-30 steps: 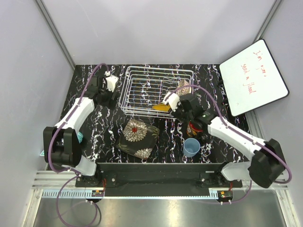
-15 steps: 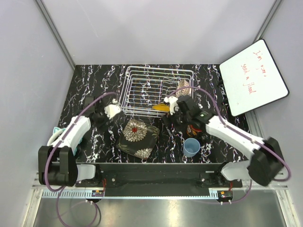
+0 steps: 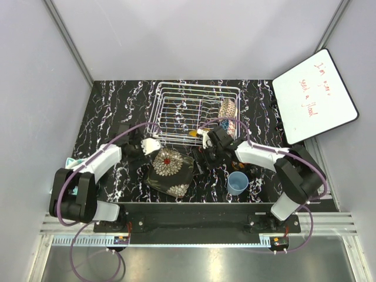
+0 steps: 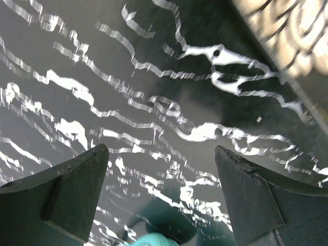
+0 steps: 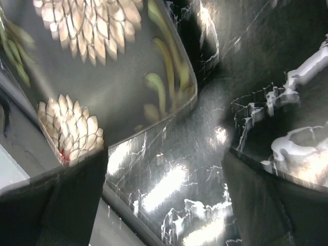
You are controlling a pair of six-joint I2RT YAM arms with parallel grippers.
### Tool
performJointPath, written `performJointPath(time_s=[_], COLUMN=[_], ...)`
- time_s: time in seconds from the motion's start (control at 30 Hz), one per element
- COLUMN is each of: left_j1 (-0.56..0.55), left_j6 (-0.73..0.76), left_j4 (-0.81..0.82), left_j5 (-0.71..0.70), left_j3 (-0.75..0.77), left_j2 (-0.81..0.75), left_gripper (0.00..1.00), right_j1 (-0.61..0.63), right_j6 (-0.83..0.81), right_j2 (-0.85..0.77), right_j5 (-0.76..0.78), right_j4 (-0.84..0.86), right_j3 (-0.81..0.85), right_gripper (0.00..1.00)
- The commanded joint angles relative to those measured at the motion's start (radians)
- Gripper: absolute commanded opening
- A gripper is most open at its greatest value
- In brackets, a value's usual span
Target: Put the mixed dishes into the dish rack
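L gripper [image 4: 161, 171]: jaws wide, nothing btwn, over marble table [image 3: 111, 111], just at 9 o'clock of dark squarish plate [image 3: 170, 171]. R gripper [image 5: 164, 174]: jaws wide, empty, low by the plate's 3 o'clock edge. Dish rack [image 3: 176, 100] at table's 12 o'clock. Yellow-orange plate [image 3: 193, 133] sits at its near edge, patterned dish [image 3: 227, 108] at its 3 o'clock side. Light-blue cup [image 3: 237, 183] on table, 5 o'clock of rack.

Red handwriting runs across the white board [image 3: 315, 95], too small to read.
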Motion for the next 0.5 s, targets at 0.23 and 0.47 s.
performJointPath(time_s=[0.23, 0.47], left_j1=[-0.033, -0.046], left_j6=[0.095, 0.074], left_j4=[0.120, 0.151], left_j5=[-0.029, -0.026], left_j3=[-0.064, -0.114], left_j2=[0.033, 0.027], left_gripper=[0.89, 0.88], right_j1=[0.013, 0.018], right_j6=[0.132, 0.133], right_j2=[0.124, 0.172], right_j5=[-0.112, -0.154], right_j4=[0.223, 0.207], right_j3=[-0.033, 0.004], right_gripper=[1.00, 1.00])
